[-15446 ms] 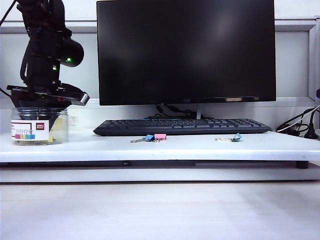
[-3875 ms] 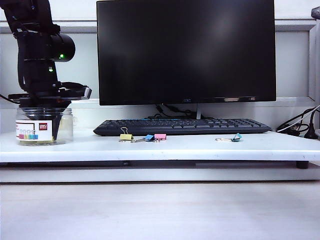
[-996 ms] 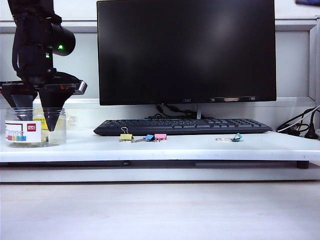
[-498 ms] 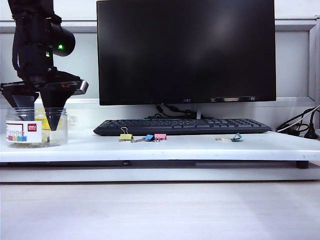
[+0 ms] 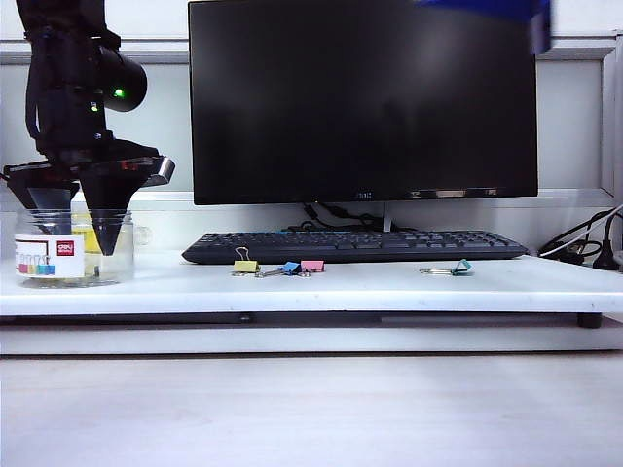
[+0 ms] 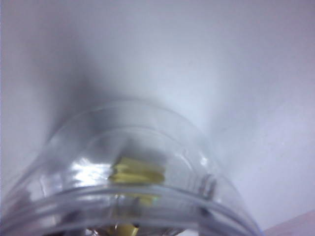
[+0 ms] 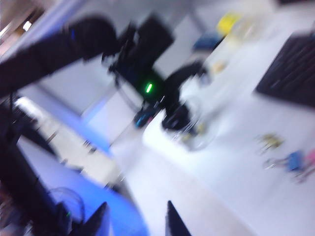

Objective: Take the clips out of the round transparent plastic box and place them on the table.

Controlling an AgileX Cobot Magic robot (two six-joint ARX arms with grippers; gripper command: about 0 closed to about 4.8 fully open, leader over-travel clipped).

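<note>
at the surface's left end, the left hand hangs spread and empty, fingertips dipped into the round transparent plastic box, pale-yellow clips directly beneath. the right hand (blurred, fingers apart, holding nothing) is well apart, so the left is nearer.

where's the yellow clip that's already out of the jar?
Exterior view: yellow clip lies on the table, left of centre, before the keyboard, beside the blue clip.

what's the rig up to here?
It's emptying yellow clips from the round clear box onto the table. One yellow clip already lies by the keyboard. The left tool has its fingers spread inside the box. The right tool, open and empty, is blurred up high.
</note>
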